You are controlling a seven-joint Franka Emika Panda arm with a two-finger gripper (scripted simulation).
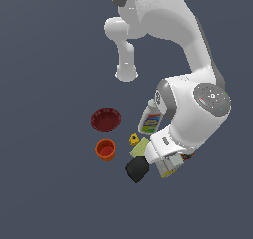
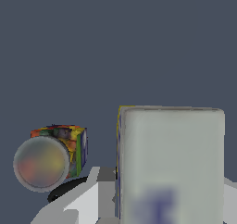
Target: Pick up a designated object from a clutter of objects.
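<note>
In the exterior view my gripper [image 1: 168, 165] is low over the table [image 1: 49, 193], and the carton [image 1: 170, 172] I'm after shows only as a sliver of white and yellow under the hand, just beside the black spatula [image 1: 137, 169] and the yellow sponge [image 1: 140, 147]. With the carton as landmark, the white bottle [image 1: 150, 118] stands near it on the far side of the hand, while the dark red bowl [image 1: 105, 120] and orange cup [image 1: 105, 149] sit well apart toward the exterior view's left. In the wrist view the carton [image 2: 171, 165] fills the frame between the fingers [image 2: 95, 197]; the jaws stand on either side of it, but I cannot tell whether they press it yet. A can [image 2: 48, 159] lies near the carton's one flank. I judge the carton light, fairly stiff but crushable, with smooth printed faces that may slip, so I would take it across its flat sides. Open room lies above; sideways, the can and spatula crowd it.
</note>
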